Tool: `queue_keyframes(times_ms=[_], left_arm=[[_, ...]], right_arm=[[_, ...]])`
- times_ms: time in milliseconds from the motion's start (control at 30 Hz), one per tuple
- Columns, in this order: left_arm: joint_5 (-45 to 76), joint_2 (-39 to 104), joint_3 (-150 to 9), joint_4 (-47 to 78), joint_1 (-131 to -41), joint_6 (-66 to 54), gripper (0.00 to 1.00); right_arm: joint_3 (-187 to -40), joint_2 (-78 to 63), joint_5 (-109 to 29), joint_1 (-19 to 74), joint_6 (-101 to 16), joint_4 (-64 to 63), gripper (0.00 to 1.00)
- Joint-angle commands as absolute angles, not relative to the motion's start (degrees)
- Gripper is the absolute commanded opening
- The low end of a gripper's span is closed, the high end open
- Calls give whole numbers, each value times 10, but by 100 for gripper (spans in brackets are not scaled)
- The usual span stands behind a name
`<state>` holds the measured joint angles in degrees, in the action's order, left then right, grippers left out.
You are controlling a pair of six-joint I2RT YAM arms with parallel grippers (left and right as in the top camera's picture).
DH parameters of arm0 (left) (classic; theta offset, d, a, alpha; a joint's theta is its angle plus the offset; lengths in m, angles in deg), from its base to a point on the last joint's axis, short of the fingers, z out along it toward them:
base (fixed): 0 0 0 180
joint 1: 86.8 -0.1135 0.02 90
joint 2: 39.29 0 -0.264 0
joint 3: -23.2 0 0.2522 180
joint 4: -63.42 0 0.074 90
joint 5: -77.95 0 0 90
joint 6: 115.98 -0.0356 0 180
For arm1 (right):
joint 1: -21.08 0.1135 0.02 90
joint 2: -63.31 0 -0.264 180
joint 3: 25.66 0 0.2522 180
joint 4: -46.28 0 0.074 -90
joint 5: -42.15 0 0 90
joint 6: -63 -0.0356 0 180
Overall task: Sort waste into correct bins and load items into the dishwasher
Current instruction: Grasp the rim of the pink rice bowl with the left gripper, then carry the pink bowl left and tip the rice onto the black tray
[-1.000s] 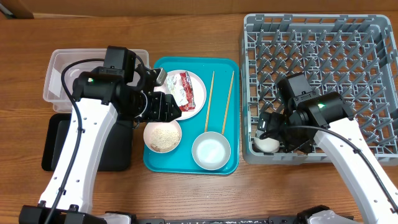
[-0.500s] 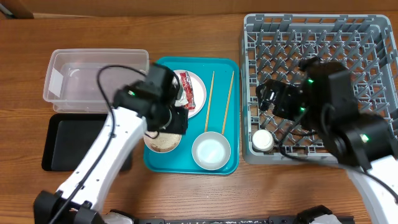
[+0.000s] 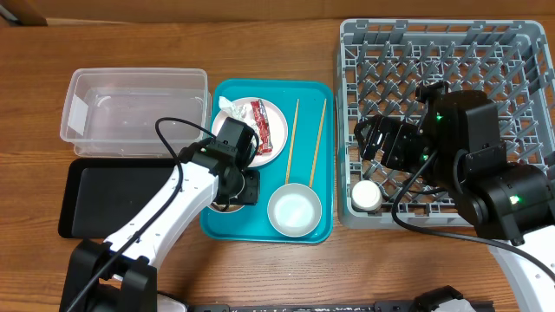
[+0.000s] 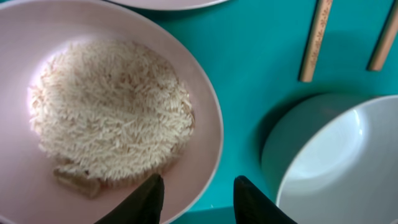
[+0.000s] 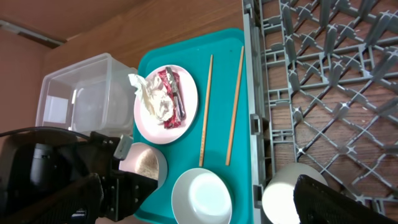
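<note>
My left gripper (image 3: 245, 187) is open low over the small pale-pink bowl (image 4: 208, 124) of rice grains (image 4: 112, 106). One fingertip (image 4: 149, 190) is inside its rim and the other is outside, over the teal tray. The silvery-grey bowl (image 3: 294, 210) stands right beside it. The white plate (image 3: 276, 139) holds the red wrapper (image 3: 260, 121) and the white tissue (image 3: 232, 111). Two chopsticks (image 3: 292, 130) lie on the tray. My right gripper (image 3: 373, 143) is open and empty above the grey rack (image 3: 486, 52). The white cup (image 3: 366, 195) stands in the rack's front left corner.
The teal tray (image 3: 323, 227) sits between the bins and the rack. The clear tub (image 3: 134, 113) is at the back left and the shallow black tray (image 3: 104, 199) lies in front of it. My left arm hides most of the pink bowl in the overhead view.
My left gripper moved from near the plate down to the pink bowl's rim. My right gripper let go of the white cup in the rack and lifted back and away.
</note>
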<state>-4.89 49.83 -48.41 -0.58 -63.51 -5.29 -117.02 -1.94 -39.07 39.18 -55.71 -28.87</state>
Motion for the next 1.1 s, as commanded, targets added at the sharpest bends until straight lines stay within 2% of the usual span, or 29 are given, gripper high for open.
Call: queue_keyframes(times_ms=[0,133,367,533,600,900,1067], left_arm=[[-52,498,-537,-16,-631,-45,41],[-82,499,-552,0,-631,-46,48],[-77,567,-521,24,-619,-38,42],[-65,622,-521,40,-608,-36,20],[-62,630,-521,37,-607,-31,4],[-19,534,-591,-71,-623,-45,4],[51,459,-608,-114,-702,-66,4]], right_arm=[[-1174,-18,-387,394,-543,-288,100],[-1174,-20,-387,394,-540,-288,100],[-1174,-33,-387,394,-540,-290,100],[-1174,-46,-387,394,-540,-295,100],[-1174,-48,-387,394,-540,-297,100],[-1174,-48,-387,394,-540,-298,100],[-1174,-48,-387,394,-540,-307,100]])
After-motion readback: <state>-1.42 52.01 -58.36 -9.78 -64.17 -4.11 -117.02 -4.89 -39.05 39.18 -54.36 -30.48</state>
